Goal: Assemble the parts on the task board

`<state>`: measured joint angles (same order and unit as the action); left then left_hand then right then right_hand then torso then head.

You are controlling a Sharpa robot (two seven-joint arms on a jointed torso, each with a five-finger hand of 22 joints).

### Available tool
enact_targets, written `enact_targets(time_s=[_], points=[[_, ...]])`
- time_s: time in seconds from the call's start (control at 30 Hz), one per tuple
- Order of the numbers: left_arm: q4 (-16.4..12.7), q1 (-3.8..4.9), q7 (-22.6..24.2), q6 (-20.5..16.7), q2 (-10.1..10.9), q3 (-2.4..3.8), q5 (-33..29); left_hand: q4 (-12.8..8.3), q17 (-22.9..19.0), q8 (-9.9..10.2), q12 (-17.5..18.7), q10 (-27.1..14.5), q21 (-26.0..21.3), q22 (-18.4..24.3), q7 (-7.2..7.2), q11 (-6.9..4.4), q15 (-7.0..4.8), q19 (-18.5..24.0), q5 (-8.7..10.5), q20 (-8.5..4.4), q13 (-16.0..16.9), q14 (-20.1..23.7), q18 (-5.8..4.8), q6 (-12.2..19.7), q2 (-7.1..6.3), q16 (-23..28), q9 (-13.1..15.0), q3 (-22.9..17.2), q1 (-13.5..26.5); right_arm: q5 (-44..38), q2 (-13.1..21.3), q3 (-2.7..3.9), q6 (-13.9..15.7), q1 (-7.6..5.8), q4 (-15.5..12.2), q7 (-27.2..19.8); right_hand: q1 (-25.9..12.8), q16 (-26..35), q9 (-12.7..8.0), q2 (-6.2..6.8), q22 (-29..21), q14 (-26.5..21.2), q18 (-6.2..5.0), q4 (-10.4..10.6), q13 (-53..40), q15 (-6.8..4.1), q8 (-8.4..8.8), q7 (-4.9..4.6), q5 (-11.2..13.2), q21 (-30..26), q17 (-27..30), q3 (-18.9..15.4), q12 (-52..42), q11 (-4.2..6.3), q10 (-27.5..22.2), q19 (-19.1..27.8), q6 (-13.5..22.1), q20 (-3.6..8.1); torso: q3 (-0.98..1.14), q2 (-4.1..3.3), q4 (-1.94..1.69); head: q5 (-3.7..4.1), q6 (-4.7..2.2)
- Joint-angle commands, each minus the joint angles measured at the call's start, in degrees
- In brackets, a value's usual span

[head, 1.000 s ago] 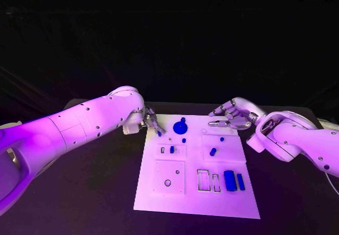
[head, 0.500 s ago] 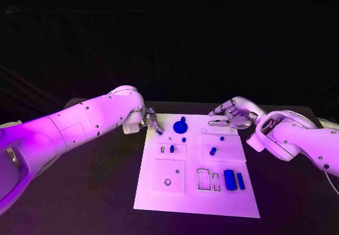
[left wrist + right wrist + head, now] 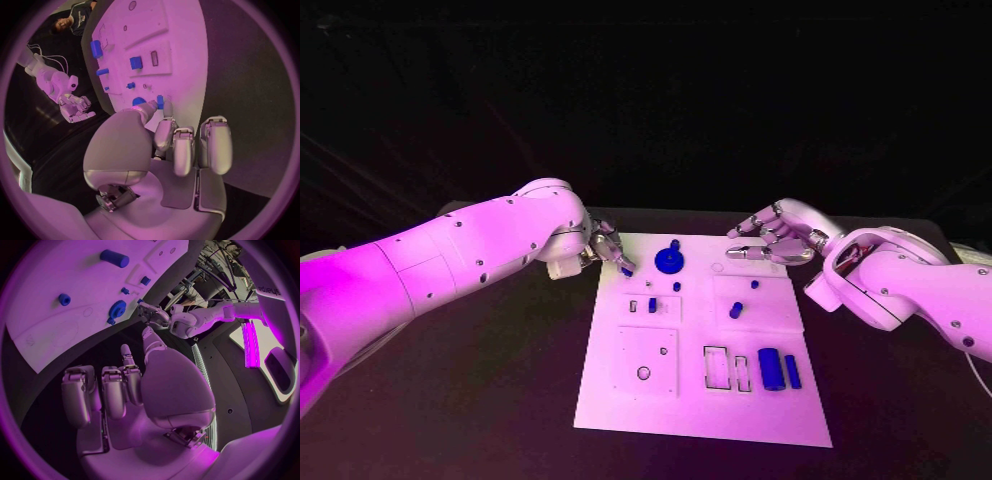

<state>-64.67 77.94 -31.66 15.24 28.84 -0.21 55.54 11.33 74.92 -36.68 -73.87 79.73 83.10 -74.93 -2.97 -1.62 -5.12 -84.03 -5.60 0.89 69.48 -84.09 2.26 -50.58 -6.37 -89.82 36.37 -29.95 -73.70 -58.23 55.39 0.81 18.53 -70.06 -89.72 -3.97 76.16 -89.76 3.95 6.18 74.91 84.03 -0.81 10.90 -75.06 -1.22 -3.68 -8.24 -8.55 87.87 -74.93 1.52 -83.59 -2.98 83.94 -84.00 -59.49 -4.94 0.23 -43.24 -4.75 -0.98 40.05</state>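
The white task board [image 3: 697, 340] lies in the middle of the black table [image 3: 488, 400], its long side running away from the robot; the blue parts sit on it. At the far end stands a round blue disc with a knob [image 3: 669, 260]; nearer, a small blue peg [image 3: 736, 310] stands upright in the right half, and by the near right corner a thick blue block [image 3: 770, 362] lies beside a thinner blue bar [image 3: 792, 371], with two empty rectangular slots [image 3: 715, 367] just to their left.

The left hand [image 3: 606, 248] hangs at the board's far left corner, fingertips close to the disc; in the left wrist view its fingers [image 3: 187, 147] are curled in toward the palm, and the thumb reaches toward a small blue piece [image 3: 160, 101] at the board's edge — whether it pinches that piece I cannot tell.

The right hand [image 3: 773, 240] hovers over the far right corner of the board, above the surface; in the right wrist view its fingers [image 3: 103, 392] are loosely bent and apart, with nothing between them — it holds nothing.
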Motion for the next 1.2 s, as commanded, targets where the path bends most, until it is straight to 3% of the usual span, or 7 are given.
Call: enact_targets(time_s=[0.03,0.3,0.57,0.83,1.2], points=[[-2.5,-0.12,2.1,-4.3,1.3,-0.12,-2.0,-7.7,15.1,-0.2,-0.3,0.6,0.5,-7.1,0.39,-0.04,0.28,-2.3,-0.43,0.37,0.2,-5.9,-0.11,-1.0,-0.84,-0.2,0.0,-8.0,0.0,0.0,0.0,0.0,-0.8,0.04,0.0,-0.4,-0.3,-0.2,0.1,-0.3,11.1,6.0,-0.19,-0.1,-12.0,0.32,-0.21,0.26,-0.2,-0.2,-15.1,-0.2,0.1,-0.22,3.0,-3.8,0.2,-0.23,-0.02,0.01,-0.13,0.0,-0.02],[-10.4,-1.09,1.9,-10.7,6.2,-1.31,-2.5,-8.8,15.1,0.0,-1.0,1.5,1.2,-8.0,0.56,-0.2,0.18,-2.7,-1.87,0.24,1.0,-5.9,-0.33,-2.0,-2.12,-0.2,-0.4,-9.2,0.8,0.1,0.1,-0.01,-0.8,0.1,0.1,-0.4,-0.3,-0.2,0.1,-0.3,11.1,6.0,-0.19,-0.1,-12.0,0.32,-0.21,0.26,-0.2,-0.2,-15.1,-0.2,0.1,-0.22,3.0,-3.8,0.2,-0.23,-0.03,0.0,-0.13,-0.11,0.02],[-16.1,-2.7,1.5,-14.8,9.0,-1.85,-0.7,-9.2,15.1,0.1,-1.3,2.0,1.5,-8.4,0.65,-0.31,0.1,-2.9,-3.02,0.14,1.4,-5.9,-0.44,-2.7,-2.65,-0.2,-0.8,-9.8,1.3,0.1,0.1,-0.02,-0.8,0.17,0.1,-0.4,-0.3,-0.2,0.1,-0.3,11.1,6.0,-0.19,-0.1,-12.0,0.32,-0.21,0.26,-0.2,-0.2,-15.1,-0.2,0.1,-0.22,3.0,-3.8,0.2,-0.23,-0.1,0.1,-0.27,-0.08,0.26],[-18.2,-3.81,0.1,-15.1,9.6,-1.96,1.2,-9.4,15.1,0.2,-1.5,2.2,1.6,-8.6,0.71,-0.36,0.05,-3.0,-3.64,0.09,1.6,-5.9,-0.48,-3.0,-2.88,-0.2,-0.9,-10.1,1.6,0.1,0.1,-0.05,-0.8,0.23,0.2,-0.4,-0.3,-0.2,0.1,-0.3,11.1,6.0,-0.19,-0.1,-12.0,0.32,-0.21,0.26,-0.2,-0.2,-15.1,-0.2,0.1,-0.22,3.0,-3.8,0.2,-0.23,-0.05,-0.01,-0.16,-0.18,0.47],[-18.6,-4.32,-1.8,-13.0,9.3,-2.03,2.3,-9.5,15.1,0.2,-1.4,2.2,1.6,-8.5,0.72,-0.38,0.04,-3.0,-3.81,0.08,1.6,-5.9,-0.47,-3.0,-2.92,-0.2,-0.9,-10.2,1.7,0.1,0.1,-0.06,-0.9,0.27,0.1,-0.4,-0.3,-0.2,0.1,-0.3,11.1,6.0,-0.19,-0.1,-12.0,0.32,-0.21,0.26,-0.2,-0.2,-15.1,-0.2,0.1,-0.22,3.0,-3.8,0.2,-0.23,-0.05,0.01,-0.18,-0.12,0.91]])
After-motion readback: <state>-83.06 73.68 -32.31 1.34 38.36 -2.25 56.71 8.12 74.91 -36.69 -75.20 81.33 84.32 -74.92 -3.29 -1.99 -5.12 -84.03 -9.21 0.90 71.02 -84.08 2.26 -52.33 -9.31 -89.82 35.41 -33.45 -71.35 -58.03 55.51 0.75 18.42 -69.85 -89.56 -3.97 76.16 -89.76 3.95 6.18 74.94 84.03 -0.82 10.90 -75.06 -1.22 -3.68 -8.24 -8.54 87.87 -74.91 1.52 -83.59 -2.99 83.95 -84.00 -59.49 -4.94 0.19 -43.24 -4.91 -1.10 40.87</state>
